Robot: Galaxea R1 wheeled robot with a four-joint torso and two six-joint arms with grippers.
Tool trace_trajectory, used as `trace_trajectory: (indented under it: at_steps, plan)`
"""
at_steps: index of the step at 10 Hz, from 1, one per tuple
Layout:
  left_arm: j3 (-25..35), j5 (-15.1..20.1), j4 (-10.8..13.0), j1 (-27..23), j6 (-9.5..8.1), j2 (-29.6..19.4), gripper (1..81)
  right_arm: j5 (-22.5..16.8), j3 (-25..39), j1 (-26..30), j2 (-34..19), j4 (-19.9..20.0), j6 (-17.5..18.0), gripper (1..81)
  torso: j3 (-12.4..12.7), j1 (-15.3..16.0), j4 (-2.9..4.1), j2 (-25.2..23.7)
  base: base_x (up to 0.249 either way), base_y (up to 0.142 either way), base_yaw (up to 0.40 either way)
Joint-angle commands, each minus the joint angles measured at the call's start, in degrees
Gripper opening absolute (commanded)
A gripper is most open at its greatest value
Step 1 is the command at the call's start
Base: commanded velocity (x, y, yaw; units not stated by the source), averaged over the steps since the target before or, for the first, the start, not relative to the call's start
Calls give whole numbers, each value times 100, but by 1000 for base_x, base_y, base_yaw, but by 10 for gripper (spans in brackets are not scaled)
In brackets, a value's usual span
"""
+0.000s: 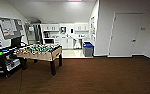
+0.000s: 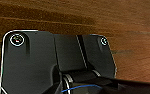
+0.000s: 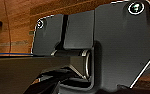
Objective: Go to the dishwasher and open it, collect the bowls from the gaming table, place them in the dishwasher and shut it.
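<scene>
Brown, wood-look floor point(image 1: 96, 75) spreads wide and bare toward white walls and one white door point(image 1: 124, 35). Far back sits a white kitchenette point(image 1: 66, 35); no dishwasher can be made out there. One green-field football table point(image 1: 39, 51) with pale wood sides stands left, beside a dark cart point(image 1: 2, 58). One blue-lidded bin point(image 1: 88, 49) flanks the kitchenette opening. Whether either pincer is open, I cannot tell.

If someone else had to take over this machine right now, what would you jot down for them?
Tools: I cannot tell whether either one is open or shut; the wrist views show dark brown floor.
Place: the robot stands on that floor in a room, facing a white kitchen at the far end.
Things: a football table stands ahead on the left, a blue-lidded bin by the kitchen entrance. I can make out no dishwasher or bowls from here.
Done: nothing visible.
Left: the whole job.
</scene>
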Motion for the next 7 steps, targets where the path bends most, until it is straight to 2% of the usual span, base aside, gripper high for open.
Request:
trace_trajectory:
  at_steps: [1,7]
  plan:
    - [73,219,24,-373,-16,-65,811,-263,2,325,-10,50,-6,811,0,5,0,0,151,0,0]
    - [64,219,33,-373,-16,-92,811,-263,2,351,16,76,2,811,-2,5,0,2,162,0,0]
